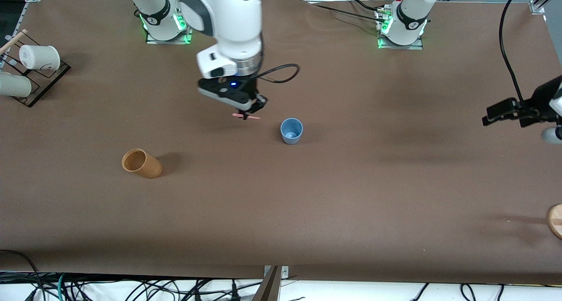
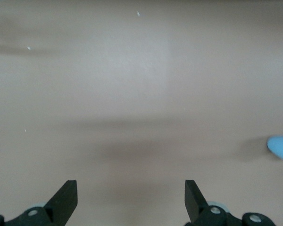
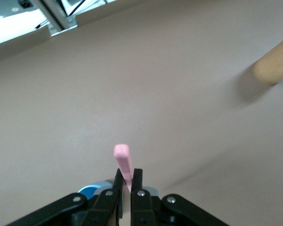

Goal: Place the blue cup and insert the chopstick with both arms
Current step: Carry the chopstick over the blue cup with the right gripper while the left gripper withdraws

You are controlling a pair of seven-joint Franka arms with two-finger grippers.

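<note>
The blue cup [image 1: 291,130] stands upright near the middle of the table. My right gripper [image 1: 250,112] hangs over the table just beside the cup, toward the right arm's end. It is shut on the pink chopstick [image 1: 246,116], which lies roughly level. In the right wrist view the chopstick [image 3: 122,160] sticks out past the shut gripper [image 3: 128,176], and the cup [image 3: 92,190] is partly hidden under it. My left gripper [image 1: 487,118] is open and empty over the left arm's end of the table. The left wrist view shows the gripper [image 2: 131,188] over bare table and an edge of the cup [image 2: 280,147].
A tan-brown cup [image 1: 141,163] stands upright nearer the front camera, toward the right arm's end; it also shows in the right wrist view [image 3: 273,66]. White cups on a dark rack [image 1: 39,57] stand at that end. A round wooden piece [image 1: 555,221] sits at the other end.
</note>
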